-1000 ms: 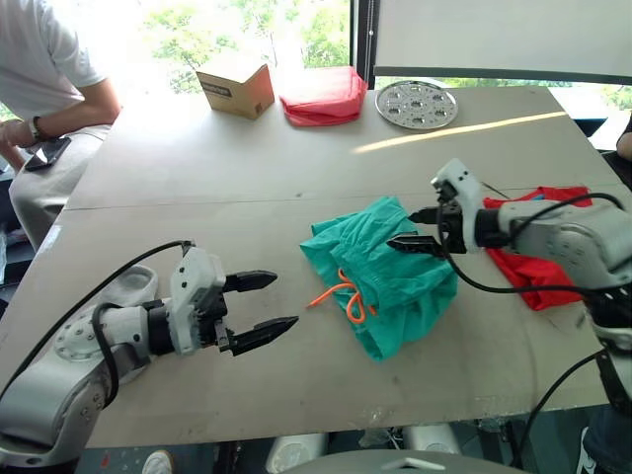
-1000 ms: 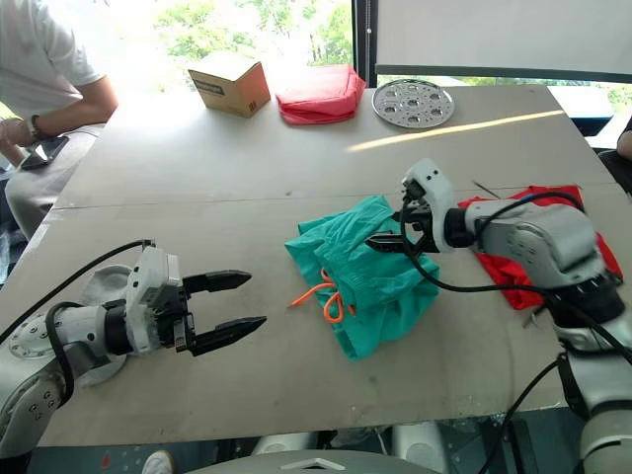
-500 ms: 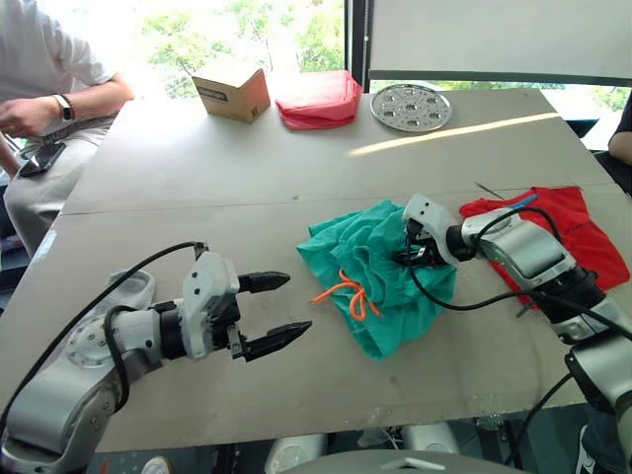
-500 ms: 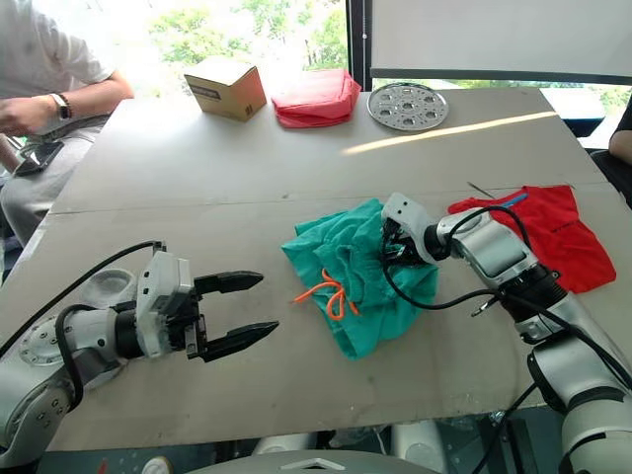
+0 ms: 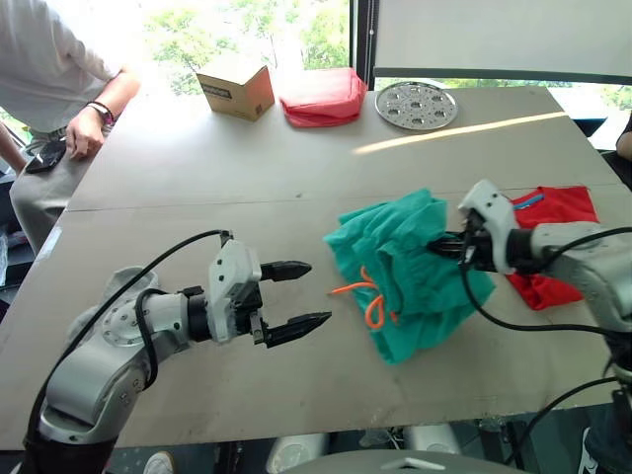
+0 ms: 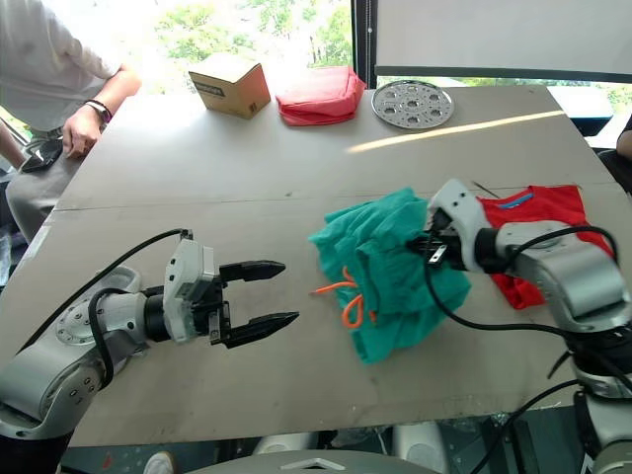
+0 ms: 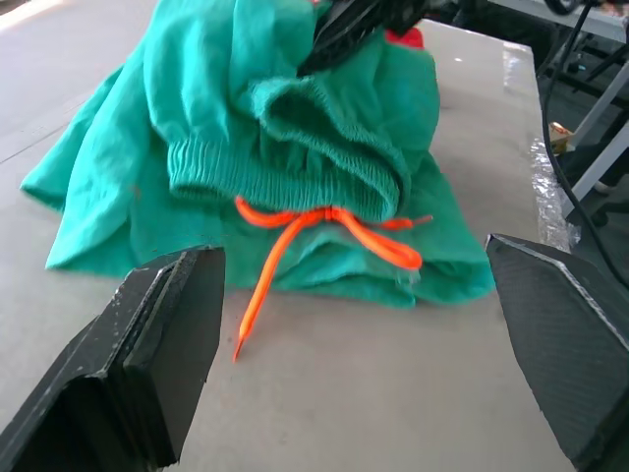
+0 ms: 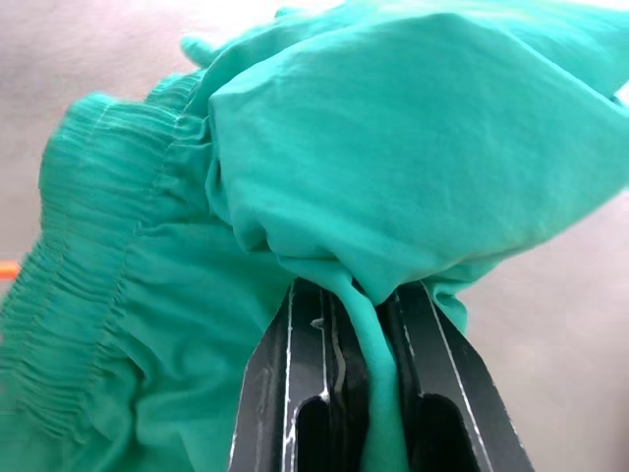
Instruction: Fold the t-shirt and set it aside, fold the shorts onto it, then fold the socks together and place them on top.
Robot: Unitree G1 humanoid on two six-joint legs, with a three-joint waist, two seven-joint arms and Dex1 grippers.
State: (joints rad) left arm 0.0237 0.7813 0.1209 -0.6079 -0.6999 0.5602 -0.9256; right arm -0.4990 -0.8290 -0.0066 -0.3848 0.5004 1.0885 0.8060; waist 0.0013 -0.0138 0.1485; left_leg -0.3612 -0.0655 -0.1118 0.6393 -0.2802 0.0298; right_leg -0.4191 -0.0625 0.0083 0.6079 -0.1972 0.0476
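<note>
On the grey table (image 5: pixel 197 168), mid-task: we catch the shorts stage of the laundry job.
Right gripper (image 6: pixel 432 247): we see its two black fingers (image 8: pixel 295 393) pinched shut on a fold of the shorts (image 5: pixel 405 267), lifting that edge into a bunched peak.
Left gripper (image 5: pixel 301 294): fingers spread wide and holding nothing, aimed at the shorts from just beside the trailing orange drawstring (image 7: pixel 314 231).
Shorts: a crumpled teal heap between the two grippers, waistband turned toward the left one, most of the cloth resting on the table.
T-shirt (image 6: pixel 528 222): the red shirt lies just behind the right gripper's wrist, partly under the arm, blue collar strip showing; how neatly it is folded we cannot tell.
Socks: we see a light grey one on the table, partly hidden behind the left arm.
Step in hand: by our reading, carrying the shorts over toward the red shirt; nothing is stacked on the shirt yet.
Next move: we judge the right gripper needs to bring the shorts onto the red shirt while the left one stays open; the loose drawstring could snag.
Far from both grippers: a cardboard box (image 5: pixel 235 86), a pinkish-red bundle (image 5: pixel 321 96) and a perforated metal disc (image 5: pixel 416 104) line the far edge.
Room: bright windows with greenery beyond; a person (image 5: pixel 49 69) sits at the table's far left corner.
</note>
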